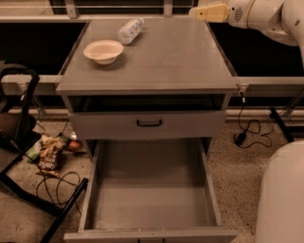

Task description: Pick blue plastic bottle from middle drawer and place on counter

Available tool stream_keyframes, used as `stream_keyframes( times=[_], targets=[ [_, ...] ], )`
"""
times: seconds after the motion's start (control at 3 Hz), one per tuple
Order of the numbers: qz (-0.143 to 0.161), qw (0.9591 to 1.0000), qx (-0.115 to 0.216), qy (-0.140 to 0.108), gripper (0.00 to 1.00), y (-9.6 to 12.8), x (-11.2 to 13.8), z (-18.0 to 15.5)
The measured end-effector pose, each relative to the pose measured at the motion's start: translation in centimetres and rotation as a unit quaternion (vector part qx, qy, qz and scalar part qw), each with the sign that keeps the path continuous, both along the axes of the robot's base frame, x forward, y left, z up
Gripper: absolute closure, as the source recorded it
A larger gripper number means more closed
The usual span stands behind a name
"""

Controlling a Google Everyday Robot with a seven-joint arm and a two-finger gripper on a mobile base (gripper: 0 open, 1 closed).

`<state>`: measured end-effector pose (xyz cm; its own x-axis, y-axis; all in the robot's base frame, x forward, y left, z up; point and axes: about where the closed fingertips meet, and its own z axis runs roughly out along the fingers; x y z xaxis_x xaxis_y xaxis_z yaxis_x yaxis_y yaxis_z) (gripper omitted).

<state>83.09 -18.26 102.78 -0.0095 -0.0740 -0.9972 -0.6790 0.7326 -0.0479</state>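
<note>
The blue plastic bottle (130, 30) lies on its side at the back left of the counter (175, 57), just behind the cream bowl (103, 51). The middle drawer (149, 199) is pulled out at the bottom, and its floor is bare. My gripper (202, 12) with yellowish fingers is at the top right, above the counter's back right corner, well to the right of the bottle and holding nothing.
A closed grey drawer front with a black handle (149, 123) sits above the open drawer. Snack bags (47, 154), cables and a black chair frame (19, 137) lie on the floor at left. A cable and plug (242, 135) lie at right. My white base (282, 199) fills the lower right.
</note>
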Motion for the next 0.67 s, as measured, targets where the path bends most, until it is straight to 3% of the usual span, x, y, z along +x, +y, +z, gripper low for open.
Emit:
stream_keyframes(
  times=[0.33,0.67],
  targets=[
    [-0.063,0.9946,-0.081,-0.008,0.0,-5.4,-4.5,4.8],
    [-0.138,0.972,-0.19,0.012,0.0,-9.5,-10.5,7.7]
  ],
)
